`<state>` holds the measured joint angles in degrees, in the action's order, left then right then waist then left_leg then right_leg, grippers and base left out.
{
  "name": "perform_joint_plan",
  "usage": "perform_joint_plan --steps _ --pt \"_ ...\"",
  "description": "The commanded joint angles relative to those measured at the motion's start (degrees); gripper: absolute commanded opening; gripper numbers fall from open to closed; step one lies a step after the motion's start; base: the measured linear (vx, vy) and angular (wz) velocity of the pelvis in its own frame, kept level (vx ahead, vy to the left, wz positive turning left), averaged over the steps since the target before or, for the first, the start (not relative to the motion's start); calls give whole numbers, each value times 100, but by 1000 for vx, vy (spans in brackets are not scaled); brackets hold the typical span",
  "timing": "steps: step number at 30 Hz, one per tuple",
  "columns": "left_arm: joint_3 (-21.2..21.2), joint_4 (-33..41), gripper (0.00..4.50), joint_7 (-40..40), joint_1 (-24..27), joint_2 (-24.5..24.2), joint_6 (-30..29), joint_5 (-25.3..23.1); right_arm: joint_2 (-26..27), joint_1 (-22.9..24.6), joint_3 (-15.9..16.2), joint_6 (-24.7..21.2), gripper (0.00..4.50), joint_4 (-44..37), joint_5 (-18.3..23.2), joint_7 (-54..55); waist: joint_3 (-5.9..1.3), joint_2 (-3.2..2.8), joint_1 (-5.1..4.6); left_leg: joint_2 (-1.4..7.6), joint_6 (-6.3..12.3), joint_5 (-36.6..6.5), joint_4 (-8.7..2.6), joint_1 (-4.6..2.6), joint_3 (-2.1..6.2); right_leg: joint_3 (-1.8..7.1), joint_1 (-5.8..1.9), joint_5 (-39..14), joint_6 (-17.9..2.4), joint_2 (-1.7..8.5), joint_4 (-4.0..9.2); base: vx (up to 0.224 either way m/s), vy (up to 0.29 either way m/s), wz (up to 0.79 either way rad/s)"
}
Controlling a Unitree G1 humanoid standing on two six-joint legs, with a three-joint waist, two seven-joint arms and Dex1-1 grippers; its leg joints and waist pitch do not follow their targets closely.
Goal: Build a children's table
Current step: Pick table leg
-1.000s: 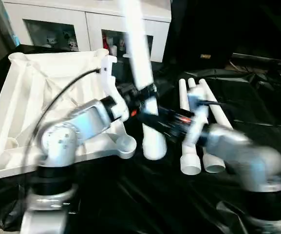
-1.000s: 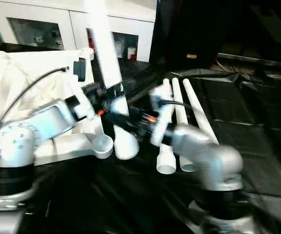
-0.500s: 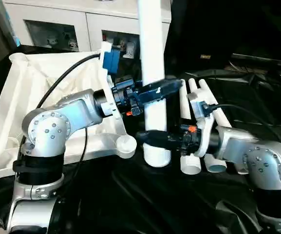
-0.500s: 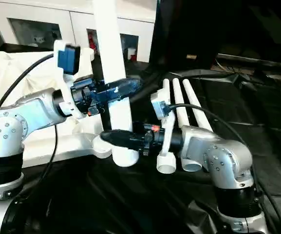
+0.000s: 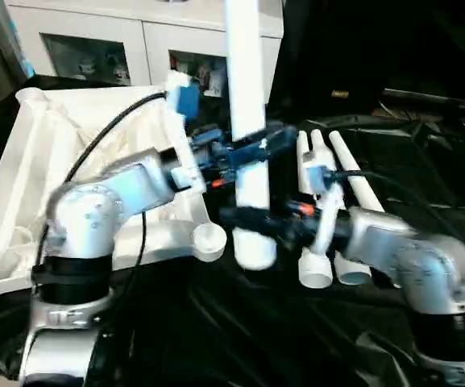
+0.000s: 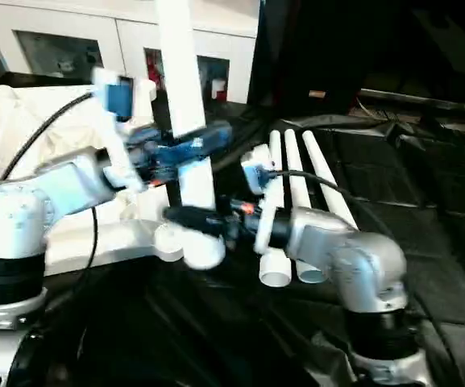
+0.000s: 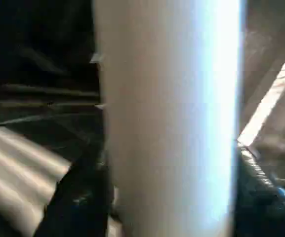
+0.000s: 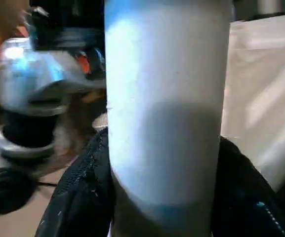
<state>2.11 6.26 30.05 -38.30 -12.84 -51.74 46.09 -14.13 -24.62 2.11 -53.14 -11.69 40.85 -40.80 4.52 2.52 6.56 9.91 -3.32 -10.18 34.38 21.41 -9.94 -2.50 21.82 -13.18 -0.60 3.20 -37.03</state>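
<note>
Leg (image 5: 248,137) upright, both grippers' fingers (image 8: 83,182) straddling it

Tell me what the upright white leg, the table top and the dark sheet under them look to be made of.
Upright leg: probably moulded plastic, smooth satin white tube; soft highlights along it, hollow wide lower end.
Table top: likely the same white plastic; raised rim and ribs look moulded, not cut.
Dark sheet: apparently thin glossy plastic film; creases catch the light.

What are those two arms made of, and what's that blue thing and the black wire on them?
Both arms are silvery metal with round jointed segments. Each ends in a black gripper: left, right. A blue block sits on the left wrist, fed by a black cable.
</note>
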Motion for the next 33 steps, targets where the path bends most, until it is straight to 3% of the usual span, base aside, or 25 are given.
perform_joint_plan --steps 1,4,6,9,16,17,20,23,24,33 --pt "-219 -7 288 -1049 34 178 26 -721 112 -143 -27 287 195 48 -195 278 -448 -135 -1 284 -339 -594 -382 -77 130 286 -302 -23 -983 460 437 0 0 0" --pt "-73 -82 277 -1780 29 478 98 -921 201 -199 8 415 195 144 -336 453 -451 -114 -10 286 -338 -560 -365 -59 130 287 -323 131 -1055 462 424 0 0 0" --pt "-60 -56 247 -1898 36 547 124 -971 222 -219 36 461 195 175 -398 503 -453 -110 -2 269 -266 -451 -356 -55 130 287 -325 251 -1031 447 419 0 0 0" --pt "62 -58 236 -2174 26 802 170 -1013 247 -260 106 560 195 252 -533 566 -447 -107 -7 272 -221 -453 -354 -47 124 284 -325 283 -1073 446 423 0 0 0" --pt "168 5 200 -2076 -2 882 276 -900 274 -309 210 795 195 336 -771 608 -435 -125 -17 277 -215 -616 -362 -66 129 281 -301 -37 -1044 449 456 0 0 0" --pt "159 21 200 -2001 0 868 295 -868 286 -303 193 765 195 357 -737 593 -435 -128 -21 273 -224 -629 -362 -66 127 282 -298 -57 -1052 448 460 0 0 0" --pt "-2 142 198 -1515 49 718 341 -766 247 -244 111 589 265 324 -475 366 -445 -120 -9 273 -182 -584 -365 -70 129 282 -303 5 -1027 446 452 0 0 0" --pt "-257 321 197 -843 130 419 339 -663 112 -216 79 480 273 281 -355 154 -449 -154 -7 283 -164 -573 -368 -72 132 276 -294 122 -1058 442 431 0 0 0" --pt "-315 380 197 -644 152 307 314 -622 32 -219 85 479 297 298 -365 73 -455 -159 -4 284 -162 -580 -368 -80 134 273 -291 126 -1059 440 428 0 0 0" --pt "-299 457 195 373 119 -138 143 -218 -383 -314 45 214 309 388 -18 -590 -458 -169 3 272 -158 -622 -357 -66 115 277 -302 -4 -1202 450 439 0 0 0"
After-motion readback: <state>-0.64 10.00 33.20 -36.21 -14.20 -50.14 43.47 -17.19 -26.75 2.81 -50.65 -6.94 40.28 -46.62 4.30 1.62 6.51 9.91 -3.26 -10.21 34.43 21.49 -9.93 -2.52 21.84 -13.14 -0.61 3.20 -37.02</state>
